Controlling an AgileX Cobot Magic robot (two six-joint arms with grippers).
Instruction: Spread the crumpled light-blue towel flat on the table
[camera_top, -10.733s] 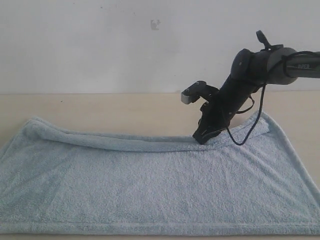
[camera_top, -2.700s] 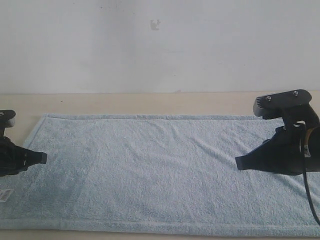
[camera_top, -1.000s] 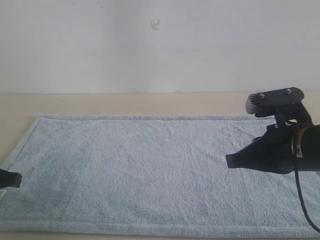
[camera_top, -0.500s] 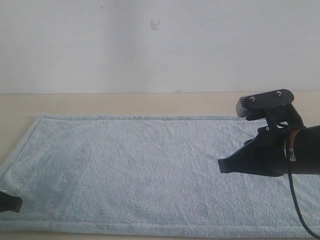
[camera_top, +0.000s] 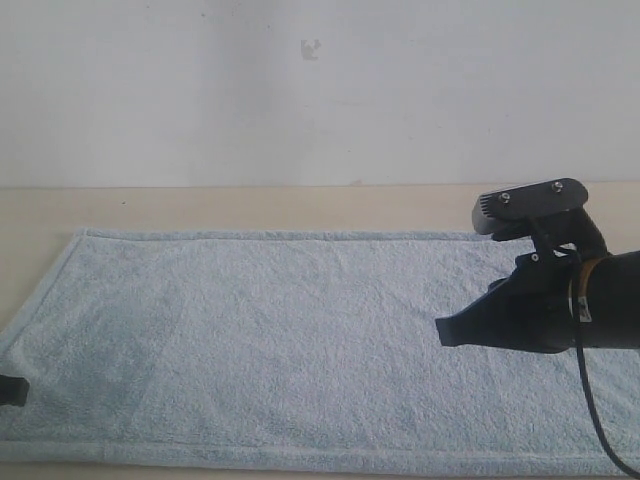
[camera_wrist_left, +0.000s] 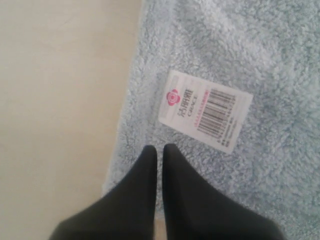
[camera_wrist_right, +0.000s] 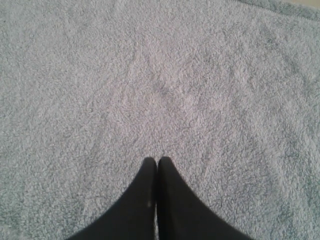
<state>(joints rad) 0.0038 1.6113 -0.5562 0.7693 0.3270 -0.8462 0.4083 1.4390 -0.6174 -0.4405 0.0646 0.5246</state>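
Exterior view: the towel (camera_top: 280, 340) is seen lying flat and spread out on the surface (camera_top: 250, 205), with its long edges running across the view. The hemmed border is visible along the far and near edges. Bare surface is exposed beyond the far edge and past the left end.

The right claw (camera_top: 445, 332) is positioned over the right part of the towel and is pointed toward the middle. A grey camera housing (camera_top: 530, 205) is carried above the wrist, and a black cable (camera_top: 592, 400) hangs beneath the arm. Only the tip of the left claw (camera_top: 12, 390) is seen, at the left edge of the view, by the near left corner of the towel.

Left wrist view: the two fingers are brought together with only a hairline gap, and nothing is gripped. They are placed over the towel's edge, beside bare surface. A white tag (camera_wrist_left: 205, 110), printed with a pink emblem and a barcode, lies flat on the pile just beyond the fingertips and apart from them.

Right wrist view: the fingers are pressed together and empty over plain terry. The tips do not touch the fabric.
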